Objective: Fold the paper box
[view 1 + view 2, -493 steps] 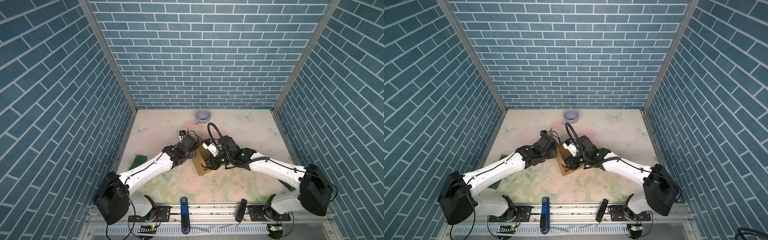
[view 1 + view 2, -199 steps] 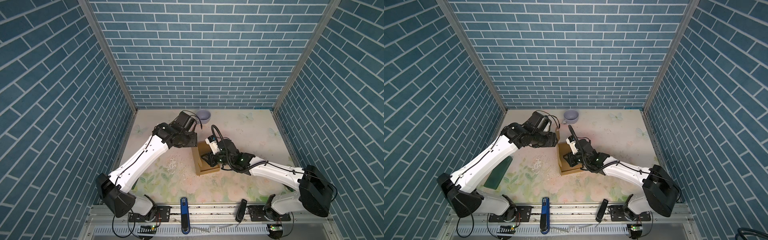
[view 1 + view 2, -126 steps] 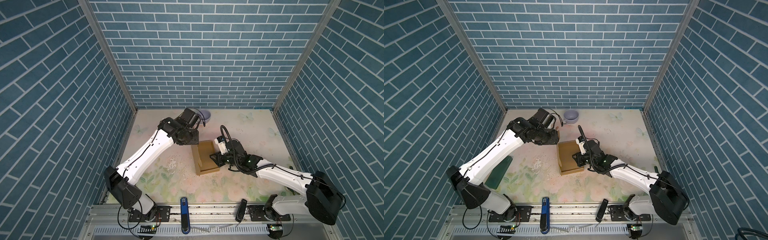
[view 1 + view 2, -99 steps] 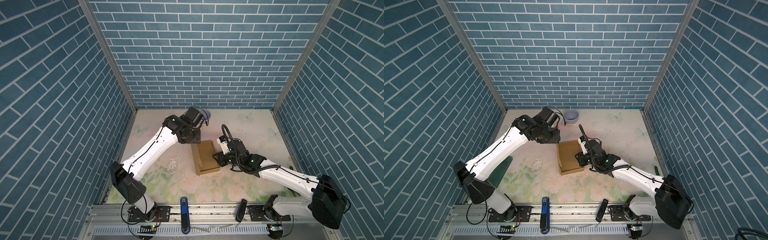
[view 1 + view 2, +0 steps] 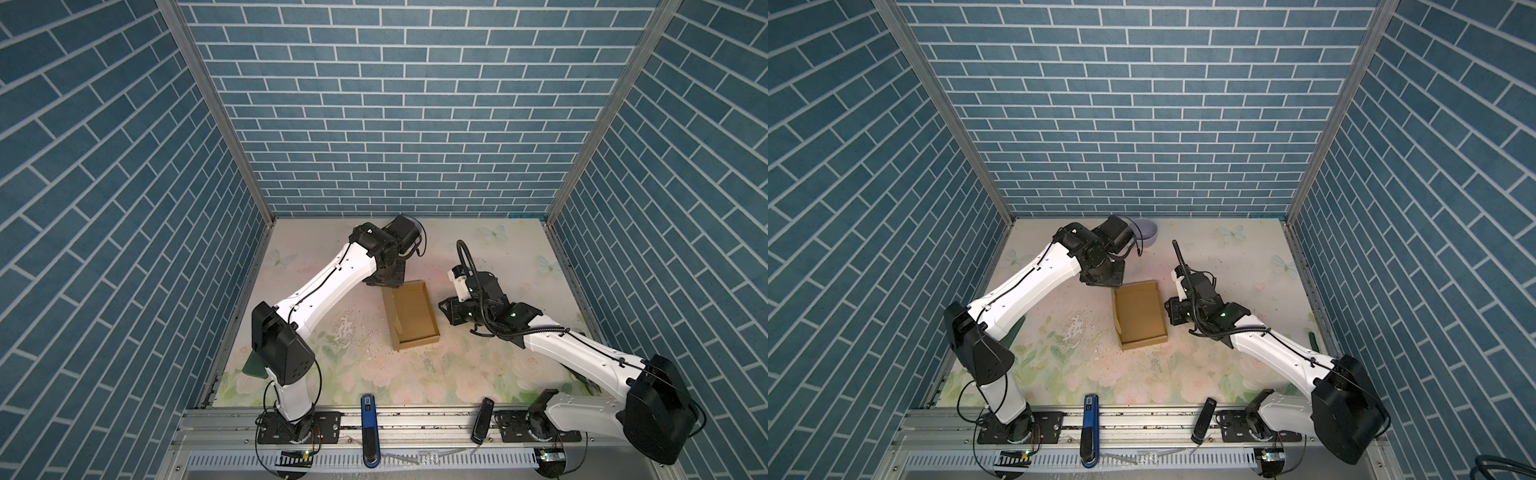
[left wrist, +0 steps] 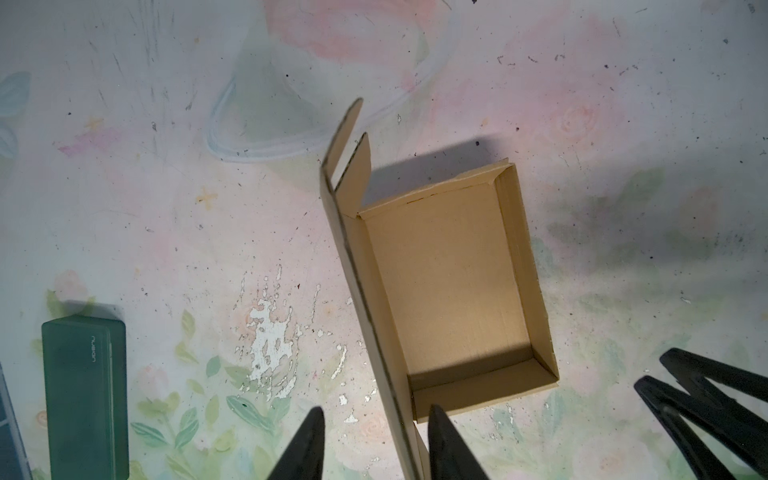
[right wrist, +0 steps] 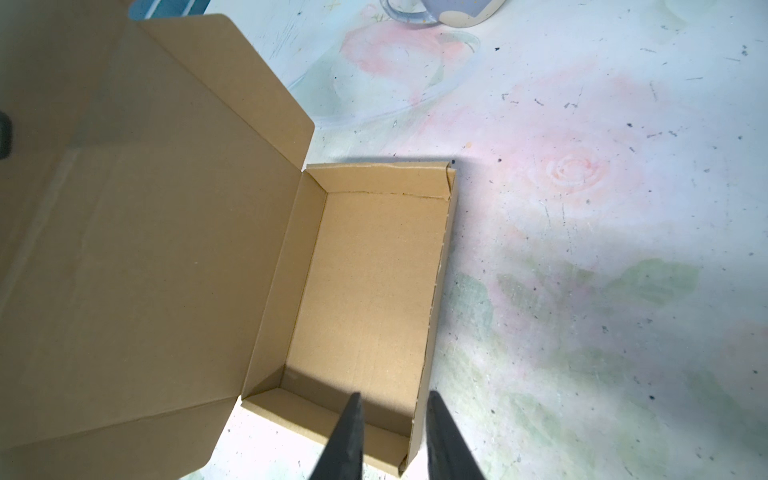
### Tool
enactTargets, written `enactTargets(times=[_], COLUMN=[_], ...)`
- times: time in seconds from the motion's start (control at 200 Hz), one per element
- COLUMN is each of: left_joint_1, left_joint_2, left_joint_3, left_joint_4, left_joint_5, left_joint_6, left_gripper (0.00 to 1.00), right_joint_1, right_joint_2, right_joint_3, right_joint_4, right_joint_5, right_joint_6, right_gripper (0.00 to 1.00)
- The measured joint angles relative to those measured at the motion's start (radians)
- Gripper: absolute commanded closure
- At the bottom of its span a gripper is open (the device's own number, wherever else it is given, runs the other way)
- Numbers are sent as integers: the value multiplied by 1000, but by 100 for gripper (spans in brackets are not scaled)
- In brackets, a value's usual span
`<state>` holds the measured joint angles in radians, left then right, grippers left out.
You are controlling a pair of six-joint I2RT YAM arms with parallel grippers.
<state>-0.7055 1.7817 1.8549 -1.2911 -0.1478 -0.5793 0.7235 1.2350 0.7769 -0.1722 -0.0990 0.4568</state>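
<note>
Both arms have let go of the box [image 5: 413,320] and drawn off: it was tipped up between them, and now it lies flat on the table [image 5: 478,374], at the centre of both top views. It is an open tray with its lid [image 7: 145,228] standing up along the left wall. Above the box's upper left corner in a top view hangs the left gripper [image 6: 376,409]. Its jaws stand partly apart, and in the left wrist view the lid's top edge runs between them with a clear gap on one side, so nothing is clamped. Just to the right of the box sits the right gripper [image 7: 394,394], jaws narrow and holding nothing. The box looks like light, thin corrugated card: stiff across its panels, bending only at the scores, easily dented by a hard pinch, and likely to skate over the smooth table when pushed. The best hold for closing, I judge, is the lid's free edge near its middle, tipping it over while the other gripper braces the right wall and the flaps are steered inside.
</note>
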Motion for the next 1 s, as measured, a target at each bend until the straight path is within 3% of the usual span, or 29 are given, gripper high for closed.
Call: enactTargets(times=[0.53, 1.0], left_joint_1=[0, 25], left_joint_2=[38, 38], left_joint_3=[5, 9], left_joint_4=[-41, -39], left_joint_5=[-7, 3], left_joint_6=[94, 277], left_gripper=[81, 92], right_joint_1=[-98, -112], right_joint_2=[16, 40], right_joint_3=[3, 87], right_joint_4=[-2, -61], right_joint_5=[-26, -10], right_joint_6=[-36, -73], right_gripper=[74, 76])
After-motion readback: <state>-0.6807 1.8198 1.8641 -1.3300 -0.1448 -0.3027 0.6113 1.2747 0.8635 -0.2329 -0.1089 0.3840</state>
